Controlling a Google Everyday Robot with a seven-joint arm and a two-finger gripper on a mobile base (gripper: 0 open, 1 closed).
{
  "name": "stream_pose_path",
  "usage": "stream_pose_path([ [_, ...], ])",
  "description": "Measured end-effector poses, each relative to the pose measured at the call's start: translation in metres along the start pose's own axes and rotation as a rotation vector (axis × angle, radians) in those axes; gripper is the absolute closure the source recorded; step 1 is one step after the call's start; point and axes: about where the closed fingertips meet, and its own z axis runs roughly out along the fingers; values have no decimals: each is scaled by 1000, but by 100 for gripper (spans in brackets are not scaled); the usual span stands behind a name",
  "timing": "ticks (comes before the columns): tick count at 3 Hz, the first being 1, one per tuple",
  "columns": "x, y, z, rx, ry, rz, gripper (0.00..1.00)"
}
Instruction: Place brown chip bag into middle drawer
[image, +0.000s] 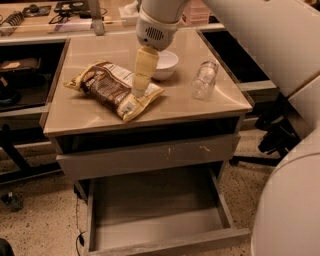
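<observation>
RISK: gripper (136, 91) over right end of brown chip bag (107, 86), left-centre of worktop (210, 107); grip state cannot be told; crinkly bag may slip on lifting | NEAR: white bowl (166, 64) just behind gripper and bottle (204, 80) toward right edge could be knocked | TARGET: middle drawer (155, 215) open below front edge, scratched drawer front (150, 156) overhanging its rear.

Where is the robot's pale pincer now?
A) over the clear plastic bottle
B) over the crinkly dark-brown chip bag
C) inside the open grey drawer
B: the pale pincer is at the right end of the crinkly dark-brown chip bag on the tabletop, beside the round white bowl.
</observation>
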Motion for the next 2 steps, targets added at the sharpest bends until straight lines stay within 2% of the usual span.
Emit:
stream_pose_path([
  [1,-1,0,0,0,-2,0,0],
  [2,-13,1,31,-40,-20,-18,0],
])
